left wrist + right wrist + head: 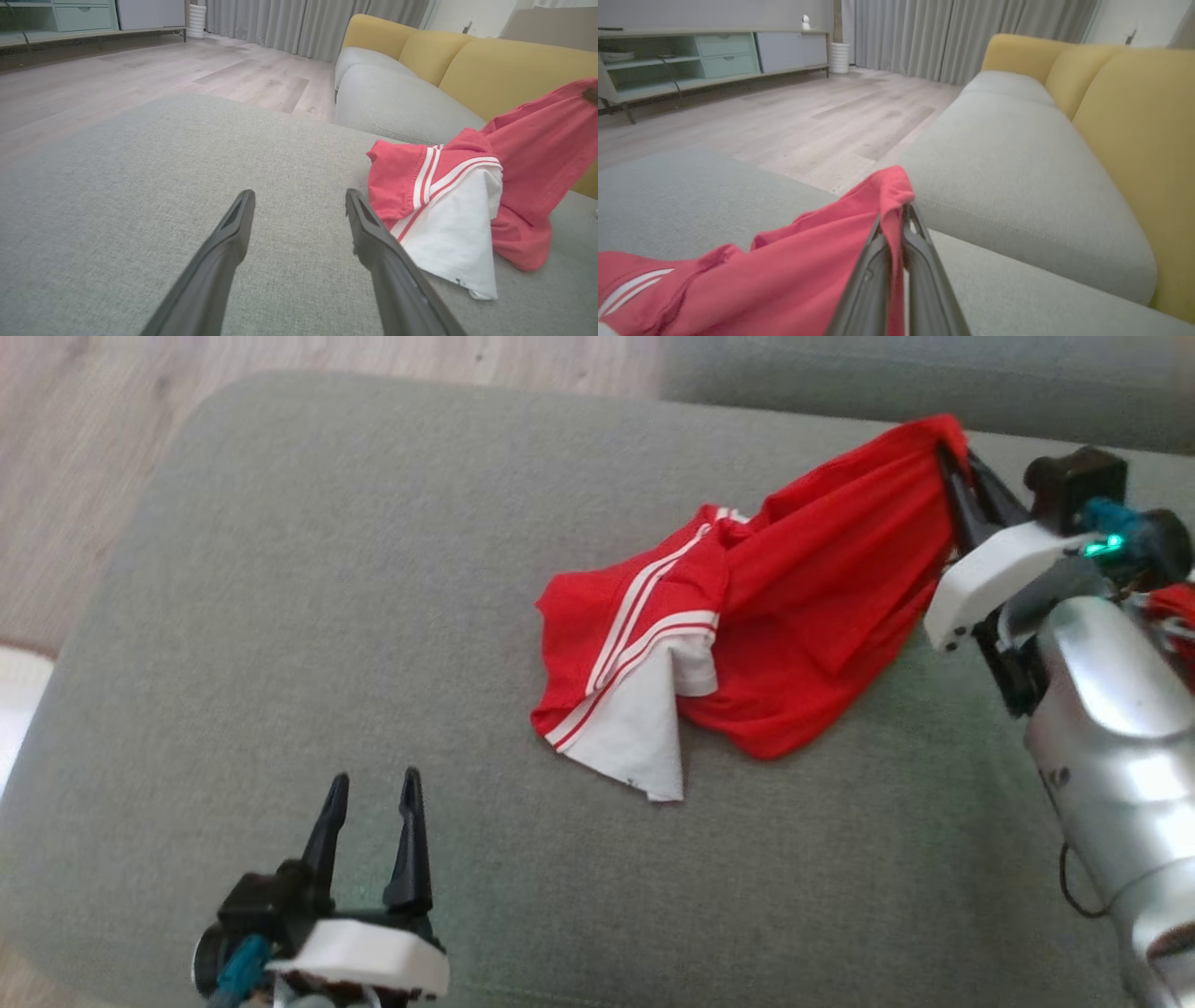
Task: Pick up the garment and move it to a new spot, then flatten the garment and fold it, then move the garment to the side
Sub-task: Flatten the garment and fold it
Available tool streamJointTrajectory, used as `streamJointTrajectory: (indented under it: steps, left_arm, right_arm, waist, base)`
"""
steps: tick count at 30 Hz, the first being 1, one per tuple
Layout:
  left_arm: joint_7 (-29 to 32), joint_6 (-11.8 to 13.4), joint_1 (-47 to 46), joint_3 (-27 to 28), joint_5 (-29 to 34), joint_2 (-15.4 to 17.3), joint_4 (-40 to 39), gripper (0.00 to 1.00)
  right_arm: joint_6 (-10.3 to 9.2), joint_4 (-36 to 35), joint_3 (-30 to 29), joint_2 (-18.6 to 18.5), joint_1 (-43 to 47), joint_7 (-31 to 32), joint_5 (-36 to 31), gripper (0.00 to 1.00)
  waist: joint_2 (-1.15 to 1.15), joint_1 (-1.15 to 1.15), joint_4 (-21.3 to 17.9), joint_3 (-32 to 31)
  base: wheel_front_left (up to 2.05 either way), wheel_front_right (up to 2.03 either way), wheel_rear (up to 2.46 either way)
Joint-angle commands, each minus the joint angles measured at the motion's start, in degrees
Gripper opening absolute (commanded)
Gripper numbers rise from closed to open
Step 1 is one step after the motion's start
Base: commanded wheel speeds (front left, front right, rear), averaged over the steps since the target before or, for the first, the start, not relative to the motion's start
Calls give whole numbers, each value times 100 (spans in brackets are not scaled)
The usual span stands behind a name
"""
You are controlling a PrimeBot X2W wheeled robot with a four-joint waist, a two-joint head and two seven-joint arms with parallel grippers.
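The garment point(794, 597) is red with white stripes and a white panel, crumpled on the grey cushion point(373, 616). My right gripper point(948, 453) is shut on its far red edge and holds that edge lifted above the cushion, so the cloth hangs in folds down to the white panel. In the right wrist view the red fabric point(808, 280) is pinched between the closed fingers, with my right gripper point(896, 214) at the fold. My left gripper point(373, 789) stands open over bare cushion near the front left. In the left wrist view the garment point(448, 219) lies just right of my left gripper point(299, 198).
A second grey seat cushion point(1017, 163) with yellow back cushions point(1134, 130) lies beyond the garment. Wooden floor point(140, 79) runs off the cushion's far edge, with a low cabinet point(691, 56) and grey curtains point(948, 32) behind it.
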Motion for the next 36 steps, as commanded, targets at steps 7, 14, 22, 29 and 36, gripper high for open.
streamJointTrajectory:
  steps: [7, 14, 22, 29, 36]
  left_arm:
    - [109, 152, 268, 260, -50, 298, -333, 100]
    - [193, 198, 398, 233, -74, 376, -473, 100]
    - [235, 221, 407, 193, -73, 395, -521, 100]
    - [226, 227, 415, 190, -102, 396, -487, 100]
    - [202, 228, 404, 180, -125, 377, -463, 100]
  right_arm:
    - [37, -1725, 919, -297, 1585, 111, 491, 0]
    - [37, -3227, 1169, -666, 3316, 648, 611, 0]
    - [37, -3698, 888, -576, 4019, 687, -118, 65]
    - [37, -3852, 343, -333, 4622, 785, -303, 100]
    - [37, -4296, -295, -235, 4808, 898, -22, 100]
  waist:
    - [0, 0, -679, -525]
    - [0, 0, -1143, -637]
    - [0, 0, -1288, -638]
    - [0, 0, -1277, -659]
    - [0, 0, -1205, -677]
  base:
    - [0, 0, 0]
    - [0, 0, 0]
    - [0, 0, 0]
    - [0, 0, 0]
    - [0, 0, 0]
